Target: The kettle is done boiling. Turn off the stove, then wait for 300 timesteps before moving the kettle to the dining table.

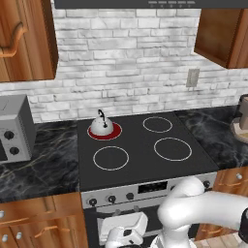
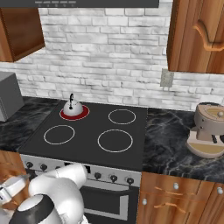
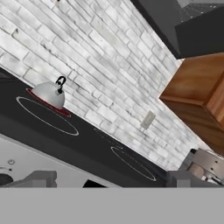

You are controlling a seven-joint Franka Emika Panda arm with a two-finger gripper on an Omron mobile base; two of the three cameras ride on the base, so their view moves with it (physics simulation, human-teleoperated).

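The kettle (image 1: 101,126) (image 2: 72,107) (image 3: 48,92), small and silvery with a black arched handle, stands on the back left burner of the stove (image 1: 140,145) (image 2: 87,131) (image 3: 87,140). That burner glows red under it. My gripper (image 3: 111,181) (image 1: 127,231) (image 2: 11,186) is open, low in front of the stove's stainless front panel, near the left black knobs (image 1: 112,198) (image 2: 29,165). Nothing is between its fingers. The kettle is well beyond it, apart from it. The dining table is out of view.
A grey microwave (image 1: 14,131) (image 2: 8,100) sits on the dark marble counter left of the stove. A brown round appliance (image 2: 209,129) (image 1: 242,121) stands on the right counter. Wooden cabinets (image 1: 24,38) (image 2: 197,35) hang on both sides, above the brick wall.
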